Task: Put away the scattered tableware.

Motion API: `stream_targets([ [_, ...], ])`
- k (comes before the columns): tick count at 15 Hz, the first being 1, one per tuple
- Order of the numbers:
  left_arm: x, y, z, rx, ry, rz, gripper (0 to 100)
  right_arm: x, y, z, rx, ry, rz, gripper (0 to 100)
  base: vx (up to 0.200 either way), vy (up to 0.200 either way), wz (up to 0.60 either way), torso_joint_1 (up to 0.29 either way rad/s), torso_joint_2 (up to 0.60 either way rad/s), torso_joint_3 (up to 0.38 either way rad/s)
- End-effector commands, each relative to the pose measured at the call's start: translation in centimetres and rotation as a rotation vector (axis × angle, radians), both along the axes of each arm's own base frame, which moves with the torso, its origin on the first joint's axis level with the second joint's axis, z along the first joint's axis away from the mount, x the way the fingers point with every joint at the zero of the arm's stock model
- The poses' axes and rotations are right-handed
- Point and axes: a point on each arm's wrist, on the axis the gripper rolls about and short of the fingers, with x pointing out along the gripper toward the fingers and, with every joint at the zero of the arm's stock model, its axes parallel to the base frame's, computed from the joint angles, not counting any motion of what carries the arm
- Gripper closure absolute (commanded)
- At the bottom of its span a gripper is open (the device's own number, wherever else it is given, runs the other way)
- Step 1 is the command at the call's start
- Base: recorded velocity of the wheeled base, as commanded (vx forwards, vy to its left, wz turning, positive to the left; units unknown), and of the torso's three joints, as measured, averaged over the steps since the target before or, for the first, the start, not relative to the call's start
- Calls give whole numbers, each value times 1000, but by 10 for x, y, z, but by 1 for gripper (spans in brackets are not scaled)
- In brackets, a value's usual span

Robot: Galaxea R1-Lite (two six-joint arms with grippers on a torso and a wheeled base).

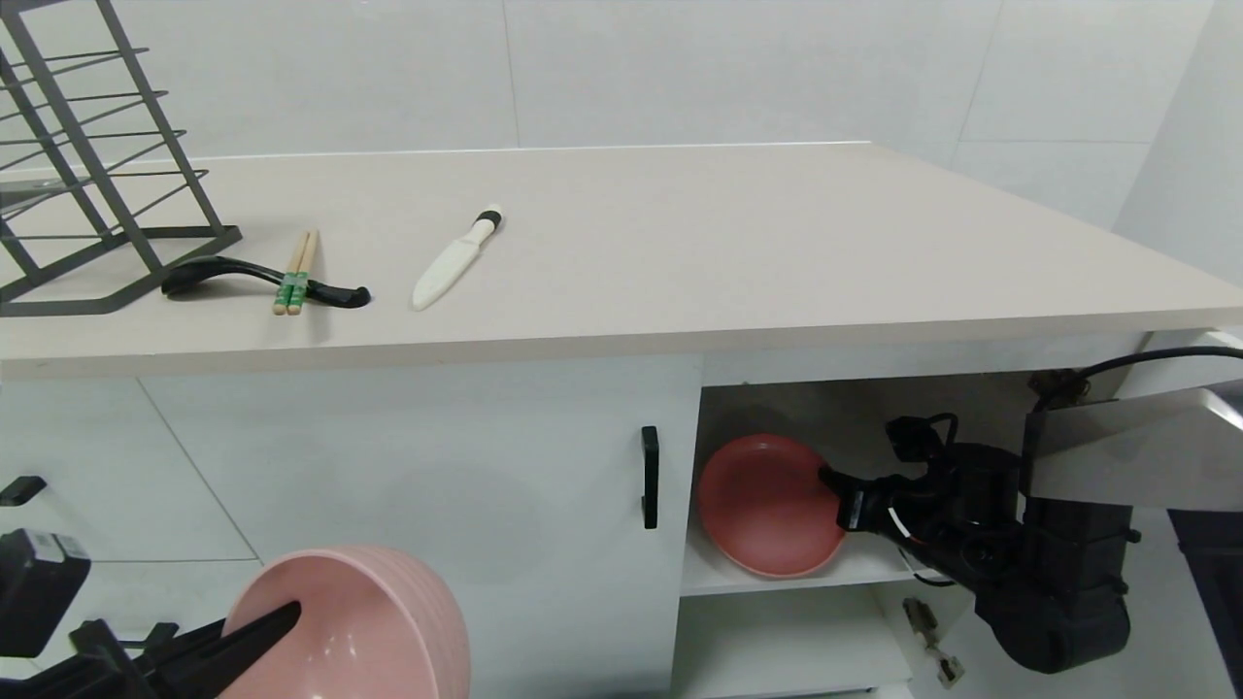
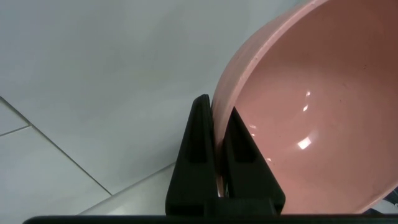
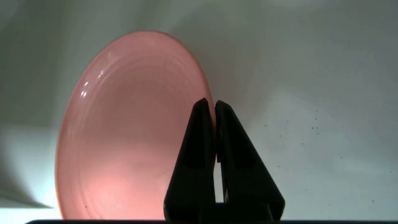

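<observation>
Pink plate (image 1: 767, 505) — tilted on edge in the open cabinet (image 1: 806, 408) at four o'clock — is pinched at its rim by the right claw (image 1: 830, 481), a pink bowl (image 1: 369, 621) at seven o'clock is clamped by the left claw (image 1: 286, 614), and chopsticks (image 1: 295, 274), black ladle (image 1: 209, 275) and white knife (image 1: 452, 262) are scattered on the desk (image 1: 728, 243) at ten o'clock.

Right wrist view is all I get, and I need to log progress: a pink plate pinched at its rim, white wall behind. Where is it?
Observer: The plate stands on edge on a shelf in the open cabinet under the counter, in the right gripper.
Operator: And the left arm?
Observer: The left gripper is shut on the rim of a pink bowl, low before the closed cabinet door.
Operator: What's on the counter?
Observer: A black ladle, chopsticks and a white knife lie beside a wire rack.
</observation>
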Motion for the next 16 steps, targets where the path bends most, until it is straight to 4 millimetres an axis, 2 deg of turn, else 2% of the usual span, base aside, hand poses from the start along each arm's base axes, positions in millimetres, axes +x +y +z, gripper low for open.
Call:
stream_targets([
  [1, 0, 0, 0, 0, 2, 0, 100, 4, -1, -13, 10, 24, -11, 100, 0, 0, 0, 0, 0, 0],
  [5, 0, 0, 0, 0, 4, 0, 100, 15, -4, -25, 24, 23, -52, 100, 0, 0, 0, 0, 0, 0],
  [13, 0, 0, -1, 0, 11, -2, 100, 27, -3, -26, 105, 20, -119, 100, 0, 0, 0, 0, 0, 0],
  [14, 0, 0, -1, 1, 14, -2, 100, 26, -3, -28, 102, 22, -118, 0, 0, 0, 0, 0, 0, 0],
  [16, 0, 0, -1, 2, 13, -3, 100, 26, -4, -32, 97, 31, -122, 0, 0, 0, 0, 0, 0, 0],
])
